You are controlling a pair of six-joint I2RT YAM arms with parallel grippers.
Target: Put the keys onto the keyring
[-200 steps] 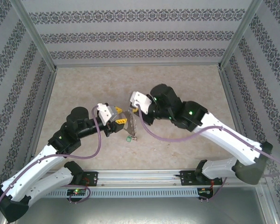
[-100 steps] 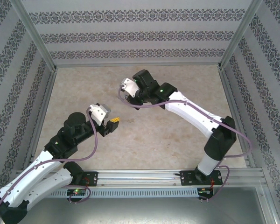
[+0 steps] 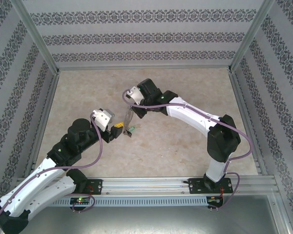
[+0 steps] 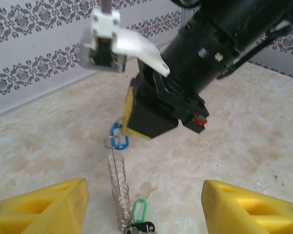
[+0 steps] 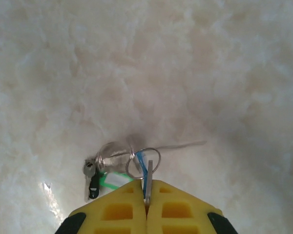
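Two robot arms met over a pale marbled surface [image 3: 185,87] inside a wallpapered enclosure. On the left, the left end effector [image 4: 144,185] stood wide open and held nothing. Its two yellow fingers [image 4: 44,207] were spread just short of the hanging keyring [image 4: 118,187] without touching it, probably so that it could close in and steady the loop if needed. Between the arms, the keyring hung roughly upright, a thin grey loop seen edge-on. A green tag [image 4: 139,210] and a black-tagged key [image 5: 93,184] gathered at its lower end, down by the surface (whether they rested on it or hung just clear could not be told). At the top of the loop, held in the other arm's fingertips, sat the blue-headed key [image 4: 119,142]. Whether it was fully threaded onto the loop or only pressed against it was not clear. On the right, the right end effector [image 5: 146,187] was closed tight, its yellow fingers pinching the flat blue-headed key at the top of the keyring. Held from above like this, the loop dangled freely and gravity pulled the tags away from the blue-headed key. That likely left the upper end open to work on.
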